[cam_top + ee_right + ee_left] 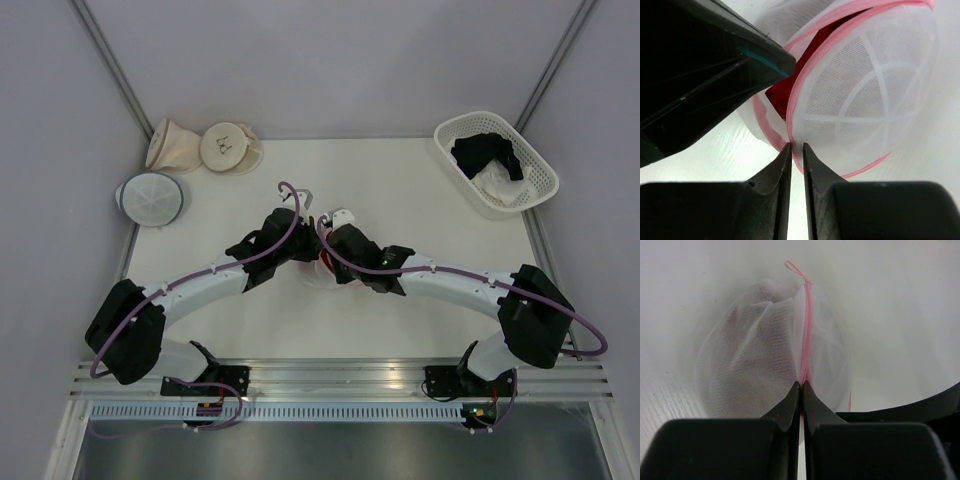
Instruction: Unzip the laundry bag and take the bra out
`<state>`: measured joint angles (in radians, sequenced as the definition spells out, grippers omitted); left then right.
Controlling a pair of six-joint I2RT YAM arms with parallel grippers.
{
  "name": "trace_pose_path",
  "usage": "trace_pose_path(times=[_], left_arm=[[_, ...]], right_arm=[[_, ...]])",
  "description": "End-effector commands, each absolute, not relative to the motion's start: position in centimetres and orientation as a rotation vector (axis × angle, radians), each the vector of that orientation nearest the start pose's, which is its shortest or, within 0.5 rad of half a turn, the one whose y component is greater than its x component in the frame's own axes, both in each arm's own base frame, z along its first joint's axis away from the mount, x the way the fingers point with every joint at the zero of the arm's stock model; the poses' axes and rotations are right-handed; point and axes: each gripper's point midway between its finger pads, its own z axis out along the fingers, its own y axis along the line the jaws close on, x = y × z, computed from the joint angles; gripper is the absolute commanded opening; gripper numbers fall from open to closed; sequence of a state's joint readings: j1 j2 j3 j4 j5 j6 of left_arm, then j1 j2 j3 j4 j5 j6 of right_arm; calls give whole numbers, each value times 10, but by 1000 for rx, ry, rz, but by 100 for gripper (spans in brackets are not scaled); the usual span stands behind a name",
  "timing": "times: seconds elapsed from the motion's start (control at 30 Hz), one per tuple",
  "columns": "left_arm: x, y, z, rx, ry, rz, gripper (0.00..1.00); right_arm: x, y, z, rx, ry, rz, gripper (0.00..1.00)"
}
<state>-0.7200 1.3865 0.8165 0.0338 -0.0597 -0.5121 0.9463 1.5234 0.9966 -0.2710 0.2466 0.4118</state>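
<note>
Looking down from above, both arms meet over the middle of the bench, well clear of every edge, and they cover most of the laundry bag point(322, 275), so only a scrap of white mesh and pink shows beneath them. The white basket point(540, 185) with the black garment point(485, 155) sits at the far right corner. The beige pouches point(205, 147) are at the far left corner, with the grey-blue-rimmed pouch point(150, 198) along the left edge. From the left wrist, the left gripper point(802, 386) is fully closed on the bag's pink seam, and the mesh dome stands up beyond the tips. From the right wrist, the right gripper point(796, 147) is closed to a thin slit with the pink rim running between its tips, so it appears to pinch that edge. The two pink rims have parted there, and the red bra point(787, 90) shows in the gap, inside the bag and not yet taken hold of. I judge the unzipping partly done and the opening narrow. Next, one gripper needs to hold the rim firm while the other widens the mouth. The second gripper then has to let go and reach in for the red fabric without snagging the mesh.
</note>
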Motion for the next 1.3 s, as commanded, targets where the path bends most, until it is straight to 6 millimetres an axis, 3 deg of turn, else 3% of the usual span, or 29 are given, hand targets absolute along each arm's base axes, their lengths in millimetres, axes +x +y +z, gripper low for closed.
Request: trace_pose_path(times=[0.0, 0.17, 0.33, 0.47, 0.7, 0.93, 1.03, 1.07, 1.17, 1.23, 1.27], left_arm=[[298, -276, 143, 176, 2140, -680, 2], [296, -275, 145, 178, 2135, -695, 2], [293, -271, 148, 179, 2125, -690, 2], [288, -267, 143, 181, 2135, -682, 2], [274, -253, 128, 183, 2156, -659, 2], [257, -244, 126, 210, 2151, -687, 2], [254, -237, 131, 210, 2131, -678, 2], [253, -236, 138, 209, 2111, -685, 2], [248, -231, 137, 221, 2126, -669, 2], [246, -229, 143, 213, 2115, -676, 2], [245, -228, 145, 209, 2112, -680, 2]], right_arm=[[263, 305, 118, -479, 2274, 344, 19], [267, 302, 113, -470, 2284, 298, 20], [273, 294, 116, -443, 2271, 239, 1], [276, 282, 129, -405, 2246, 193, 0], [288, 234, 169, -218, 2163, 24, 1], [331, 179, 180, -14, 2147, -99, 0], [348, 154, 175, 64, 2161, -223, 0], [352, 146, 173, 92, 2155, -278, 3], [357, 128, 178, 148, 2145, -347, 35], [355, 148, 178, 83, 2163, -204, 49], [351, 155, 192, 51, 2139, -120, 52]])
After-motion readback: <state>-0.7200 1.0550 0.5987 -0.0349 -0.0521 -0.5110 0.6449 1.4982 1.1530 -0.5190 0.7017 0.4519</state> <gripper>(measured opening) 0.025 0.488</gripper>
